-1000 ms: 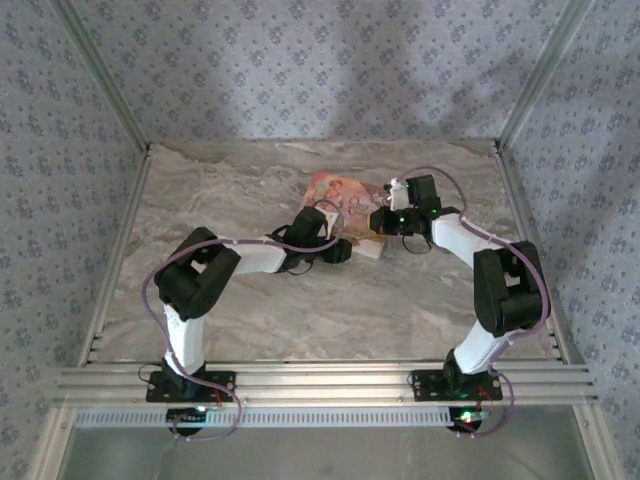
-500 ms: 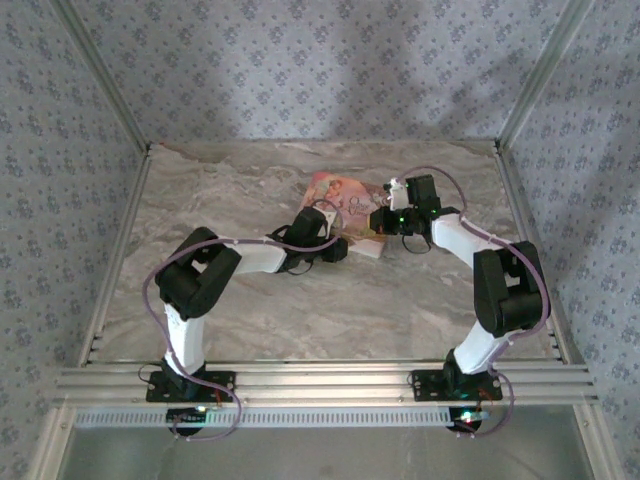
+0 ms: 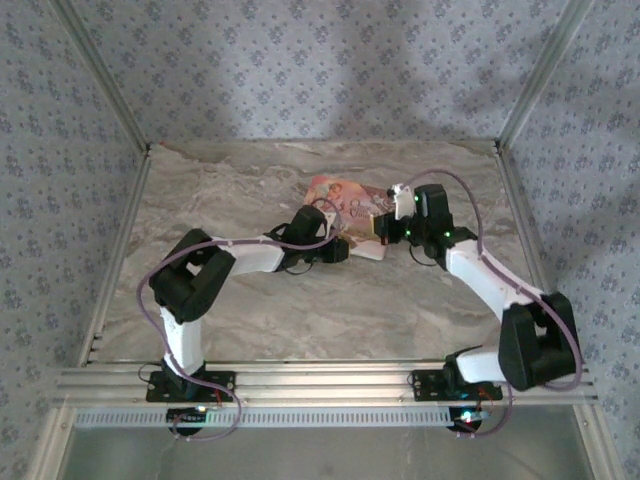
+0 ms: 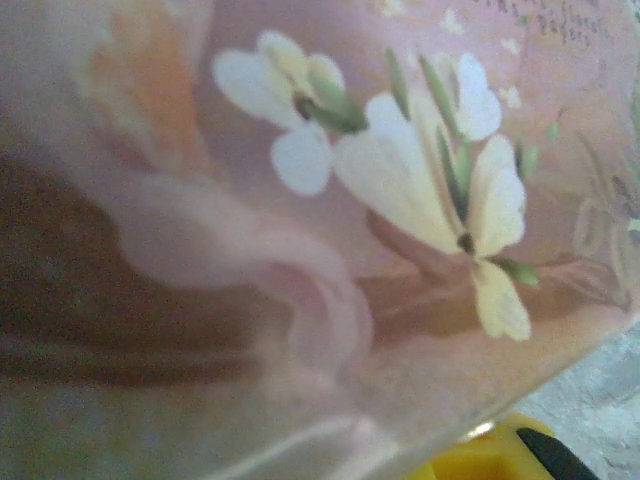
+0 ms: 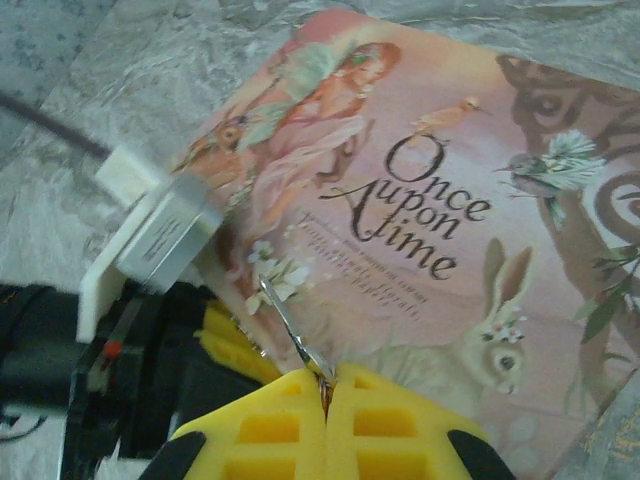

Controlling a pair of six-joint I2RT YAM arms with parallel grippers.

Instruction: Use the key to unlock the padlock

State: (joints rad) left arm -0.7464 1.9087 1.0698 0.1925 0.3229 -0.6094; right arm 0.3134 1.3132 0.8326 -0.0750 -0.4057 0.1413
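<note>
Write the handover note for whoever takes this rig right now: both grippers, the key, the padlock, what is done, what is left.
The right gripper is shut on the key, blade pointing out at the pink box.
The left gripper sits close against that box's edge beside the key; I cannot tell whether it is open or shut.
I cannot make out the padlock; it is probably by the box edge between the two grippers.
Done: the key is in hand, at the box.
Left: find the keyhole, insert the key, turn it, free the shackle.
</note>
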